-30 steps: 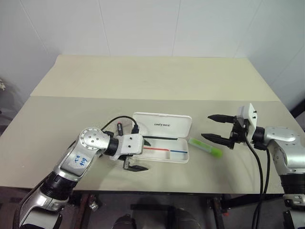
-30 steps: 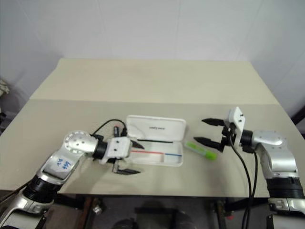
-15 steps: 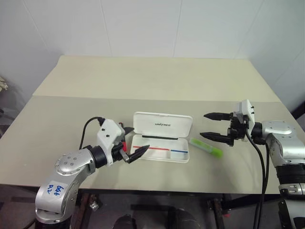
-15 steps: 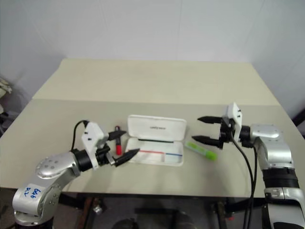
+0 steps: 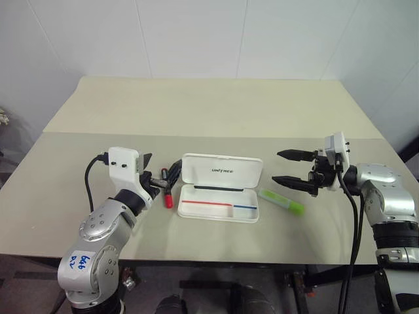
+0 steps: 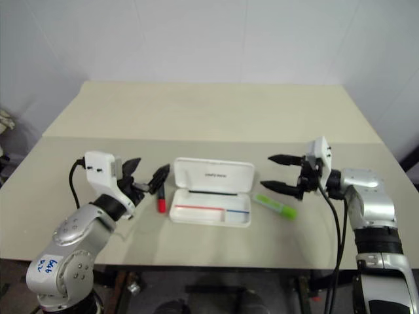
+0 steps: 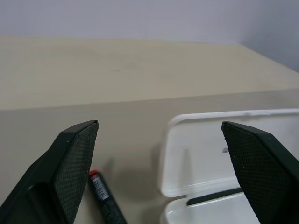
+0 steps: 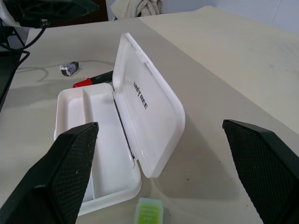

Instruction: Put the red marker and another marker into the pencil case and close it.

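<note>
Case (image 5: 221, 188) sat open on surface (image 5: 196, 111), lid up, ready for loading. Left tool (image 5: 159, 175) gaped wide, empty, red marker (image 5: 167, 196) just below its tips. Right tool (image 5: 288, 168) wide too, green marker (image 5: 281, 201) just under it.

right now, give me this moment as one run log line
pencil case: open, nothing in it | red marker: on table, left of case | green marker: on table, right of case | left hand: open | right hand: open
</note>
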Motion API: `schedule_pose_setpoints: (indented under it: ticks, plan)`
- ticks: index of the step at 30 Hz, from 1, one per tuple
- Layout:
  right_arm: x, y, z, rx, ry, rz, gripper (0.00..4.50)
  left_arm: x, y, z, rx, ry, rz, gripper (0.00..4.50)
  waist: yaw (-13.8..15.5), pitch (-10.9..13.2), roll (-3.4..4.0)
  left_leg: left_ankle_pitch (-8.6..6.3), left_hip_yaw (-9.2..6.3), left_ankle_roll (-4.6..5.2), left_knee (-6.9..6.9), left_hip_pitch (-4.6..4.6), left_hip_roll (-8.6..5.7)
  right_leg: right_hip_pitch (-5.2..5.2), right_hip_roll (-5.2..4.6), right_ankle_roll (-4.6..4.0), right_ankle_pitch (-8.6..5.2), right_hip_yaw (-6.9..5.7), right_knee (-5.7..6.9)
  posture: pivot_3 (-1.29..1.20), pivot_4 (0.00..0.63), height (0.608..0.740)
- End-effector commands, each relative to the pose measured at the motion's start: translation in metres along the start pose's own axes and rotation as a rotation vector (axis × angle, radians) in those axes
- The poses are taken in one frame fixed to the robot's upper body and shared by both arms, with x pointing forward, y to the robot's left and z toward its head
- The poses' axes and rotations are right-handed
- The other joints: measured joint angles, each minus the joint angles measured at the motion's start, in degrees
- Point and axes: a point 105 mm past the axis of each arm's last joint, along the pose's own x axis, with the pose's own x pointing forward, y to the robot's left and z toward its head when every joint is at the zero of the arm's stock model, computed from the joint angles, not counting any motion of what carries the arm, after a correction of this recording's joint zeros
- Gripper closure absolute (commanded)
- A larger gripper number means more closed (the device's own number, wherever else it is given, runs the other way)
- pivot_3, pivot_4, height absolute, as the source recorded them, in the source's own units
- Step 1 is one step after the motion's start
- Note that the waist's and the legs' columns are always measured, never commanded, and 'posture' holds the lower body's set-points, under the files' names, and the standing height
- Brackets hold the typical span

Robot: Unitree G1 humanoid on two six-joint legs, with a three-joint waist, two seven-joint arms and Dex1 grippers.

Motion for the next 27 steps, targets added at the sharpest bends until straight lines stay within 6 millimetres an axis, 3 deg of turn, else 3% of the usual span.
schedule_pose_setpoints:
  ticks: [1, 14, 27]
  plan:
    - [0.000, -0.005, 0.011, -0.046, -0.021, -0.005, 0.00, -0.008, 0.008, -0.003, -0.036, 0.013, 0.090, 0.02, -0.01, 0.00, 0.00, 0.00, 0.00, 0.00, 0.00, 0.00, 0.00, 0.00, 0.00, 0.00, 0.00, 0.00, -0.01, 0.00, 0.150, 0.740]
    - [0.002, -0.004, 0.008, -0.045, -0.022, -0.012, 0.00, 0.005, 0.025, -0.038, -0.073, 0.186, 0.160, 0.02, 0.00, 0.00, -0.01, 0.00, -0.01, 0.00, 0.00, 0.00, 0.00, 0.00, 0.01, -0.01, 0.00, -0.02, 0.00, 0.00, 0.150, 0.740]
    - [0.002, -0.003, 0.004, -0.042, -0.022, -0.035, 0.00, 0.029, 0.023, -0.055, -0.071, 0.344, 0.099, 0.02, 0.00, 0.01, -0.02, -0.01, -0.01, -0.01, -0.02, -0.02, 0.01, -0.01, 0.01, 0.00, 0.00, -0.04, -0.04, 0.00, 0.150, 0.740]
